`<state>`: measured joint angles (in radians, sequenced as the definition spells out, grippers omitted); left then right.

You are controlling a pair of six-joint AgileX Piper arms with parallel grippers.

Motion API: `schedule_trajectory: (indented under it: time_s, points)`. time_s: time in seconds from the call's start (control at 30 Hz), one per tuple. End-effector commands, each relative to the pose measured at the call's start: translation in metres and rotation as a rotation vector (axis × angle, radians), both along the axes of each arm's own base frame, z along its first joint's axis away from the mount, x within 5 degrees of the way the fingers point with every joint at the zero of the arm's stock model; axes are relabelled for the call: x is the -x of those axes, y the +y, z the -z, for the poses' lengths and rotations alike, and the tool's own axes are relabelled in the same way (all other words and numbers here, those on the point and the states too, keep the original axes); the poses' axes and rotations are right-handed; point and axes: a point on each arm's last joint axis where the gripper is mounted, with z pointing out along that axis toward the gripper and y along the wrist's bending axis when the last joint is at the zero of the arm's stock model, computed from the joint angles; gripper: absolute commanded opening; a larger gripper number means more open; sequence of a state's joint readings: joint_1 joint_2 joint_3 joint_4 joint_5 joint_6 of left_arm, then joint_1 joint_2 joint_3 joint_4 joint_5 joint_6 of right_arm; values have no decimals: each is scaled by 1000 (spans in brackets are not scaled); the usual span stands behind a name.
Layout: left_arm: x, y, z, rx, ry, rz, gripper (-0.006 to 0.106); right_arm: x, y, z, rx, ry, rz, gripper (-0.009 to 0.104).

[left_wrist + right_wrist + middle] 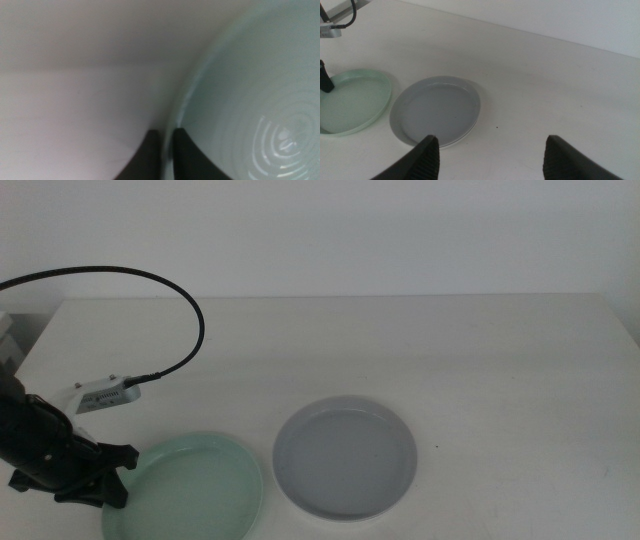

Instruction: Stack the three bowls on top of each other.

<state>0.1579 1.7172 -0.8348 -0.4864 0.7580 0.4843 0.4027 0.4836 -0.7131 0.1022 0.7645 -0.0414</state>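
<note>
The mint green bowl (190, 485) lies at the front left of the table and also shows in the right wrist view (352, 102). My left gripper (118, 475) is shut on its left rim; in the left wrist view the rim (172, 115) runs between the two close jaws (167, 140). The pale grey bowl (345, 455) lies just right of it, front centre (437, 107). A paler edge shows under its rim; I cannot tell if that is the white bowl. My right gripper (495, 152) is open and empty above the table, well away from the grey bowl.
The white table (420, 350) runs back to a white wall. A black cable (195, 315) arcs above the left arm. A white object (8, 340) sits off the table's left edge.
</note>
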Motion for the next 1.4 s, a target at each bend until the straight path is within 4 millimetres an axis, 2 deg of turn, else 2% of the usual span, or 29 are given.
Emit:
schedule_trajectory:
  time_s: [0.0,0.13,0.33,0.43,0.5,0.67,0.83,0.97,1.13,1.23,1.3,1.37]
  points:
    - [-1,0,-12,9,-22,-25,0,-3,0,-12,-27,-87,7,53]
    - [-2,0,-41,6,-30,-34,0,-3,0,-12,-27,-87,7,53]
    - [0,-5,-118,27,-125,-46,0,-3,0,-12,-27,-87,7,53]
    - [-7,-21,-144,17,-177,-6,0,-3,0,-12,-27,-87,7,53]
    - [-16,-37,-152,7,-185,26,0,-3,0,-12,-27,-87,7,53]
    - [-42,-92,-155,28,-187,135,0,-3,0,-12,-27,-87,7,53]
    - [-63,-143,-139,44,-154,224,0,-3,0,-12,-27,-87,7,53]
    - [-73,-172,-118,45,-129,257,0,-3,0,-12,-27,-87,7,53]
    - [-80,-188,-93,45,-89,264,0,-3,0,-12,-27,-87,7,53]
    - [-81,-190,-90,63,-81,255,2,-3,0,-12,-27,-87,7,53]
    - [-81,-190,-90,62,-81,262,8,-3,0,-12,-27,-87,7,53]
    - [-80,-190,-90,60,-81,287,25,-3,0,-12,-27,-87,7,53]
